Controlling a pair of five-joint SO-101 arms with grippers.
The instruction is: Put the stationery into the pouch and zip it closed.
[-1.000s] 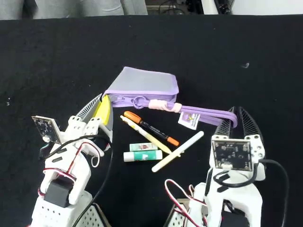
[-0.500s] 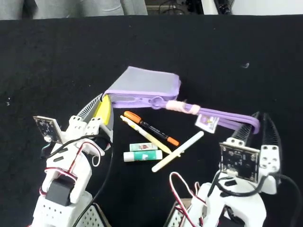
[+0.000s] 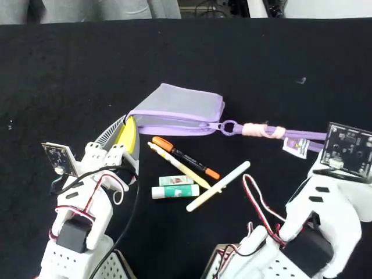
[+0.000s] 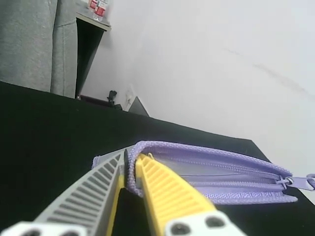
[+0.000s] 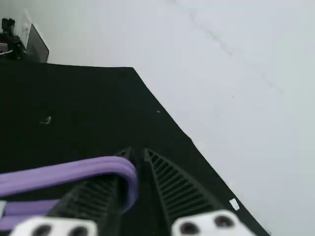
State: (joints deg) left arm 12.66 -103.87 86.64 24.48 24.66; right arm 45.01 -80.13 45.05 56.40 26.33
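The purple pouch (image 3: 177, 108) is held up over mid-table, its zip pull ring (image 3: 228, 127) at its right end. My left gripper (image 3: 128, 123) is shut on the pouch's left corner; in the left wrist view the grey and yellow fingers (image 4: 157, 189) pinch the pouch's edge (image 4: 132, 167). My right gripper (image 5: 137, 152) is shut on the purple strap (image 5: 69, 173), which stretches right (image 3: 290, 135) from the pull. On the table in front of the pouch lie an orange pen (image 3: 186, 157), a cream pen (image 3: 178, 165), a white pen (image 3: 218, 185) and two green-white sticks (image 3: 175, 190).
A pink tie (image 3: 260, 130) and a white tag (image 3: 295, 147) hang on the strap. The right arm's camera board (image 3: 349, 151) hides its fingers in the high view. The black table extends to the far edge, where grey clothing of a person (image 3: 99, 10) shows.
The right arm has swung right with the strap, dragging the zip pull from the pouch's middle to its right end. The pouch shifted slightly right. The left arm stayed put.
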